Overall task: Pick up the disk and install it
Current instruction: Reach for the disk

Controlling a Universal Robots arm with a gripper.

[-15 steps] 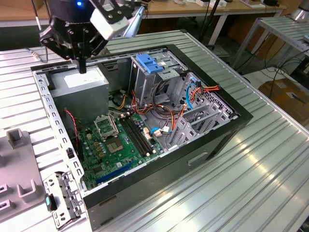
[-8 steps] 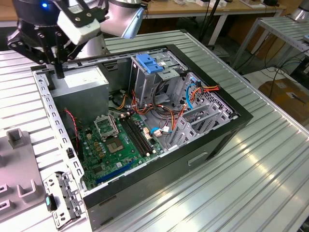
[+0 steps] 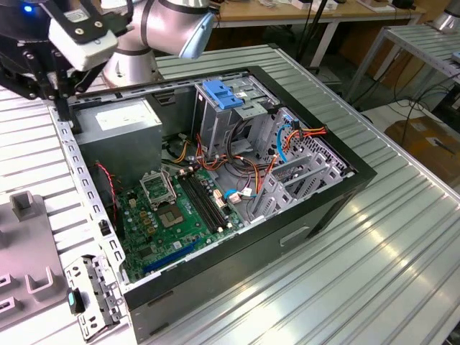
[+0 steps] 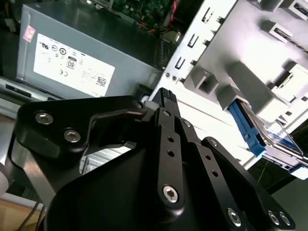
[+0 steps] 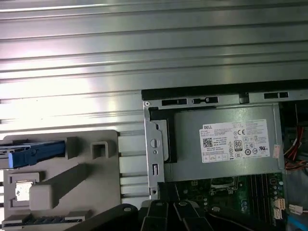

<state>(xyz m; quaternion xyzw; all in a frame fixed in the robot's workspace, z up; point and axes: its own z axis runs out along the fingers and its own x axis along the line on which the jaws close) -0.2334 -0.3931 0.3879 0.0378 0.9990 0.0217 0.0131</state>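
My fingers [image 5: 156, 209] clenched on nothing, above the case [image 5: 216, 91] rim; disk [image 5: 33, 153] lies well aside (in grey holder [image 5: 77, 178]).

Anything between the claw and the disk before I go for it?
Nothing visible. The claw hovers over a corner of the case by the power supply; the disk lies uncovered in the grey holder beside it.

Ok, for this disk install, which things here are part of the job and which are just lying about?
Part of the job: the disk in its grey holder; the hand; the open computer case with its drive cage.
Just there: the power supply; the motherboard; the metal bracket beside the case.
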